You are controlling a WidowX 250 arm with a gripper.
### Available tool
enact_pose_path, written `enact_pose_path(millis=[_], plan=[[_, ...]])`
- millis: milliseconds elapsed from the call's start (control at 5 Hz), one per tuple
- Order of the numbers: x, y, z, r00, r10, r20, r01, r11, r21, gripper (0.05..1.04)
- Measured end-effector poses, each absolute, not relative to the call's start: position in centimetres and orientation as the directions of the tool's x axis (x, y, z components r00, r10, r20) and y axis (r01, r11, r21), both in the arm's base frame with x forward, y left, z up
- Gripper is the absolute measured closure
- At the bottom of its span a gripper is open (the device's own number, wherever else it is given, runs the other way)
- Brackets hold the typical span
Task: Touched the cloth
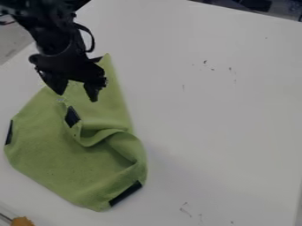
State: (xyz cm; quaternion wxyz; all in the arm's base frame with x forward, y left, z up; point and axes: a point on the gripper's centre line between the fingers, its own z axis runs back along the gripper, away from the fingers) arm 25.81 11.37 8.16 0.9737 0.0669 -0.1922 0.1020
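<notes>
The black gripper hangs over the upper part of the green cloth, at the upper left of the camera view. Its two fingers stand apart, with green fabric visible between and below them; whether the tips touch the fabric I cannot tell. The green cloth lies on the left side of the white table, with a raised, curling fold near its middle and right side. Dark patches mark its left edge, its lower right edge, its top corner and a spot just below the gripper.
The white table stretches right of the cloth, with small dark marks on its surface. An orange-brown object shows at the bottom left corner. The table's far edge runs along the top right, with dark items beyond.
</notes>
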Motion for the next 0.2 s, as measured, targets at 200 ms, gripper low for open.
enact_pose_path(millis=[200], plan=[[26.67, 12.01, 7.34, 0.948, 0.137, 0.287, -0.158, 0.986, 0.050, 0.081]])
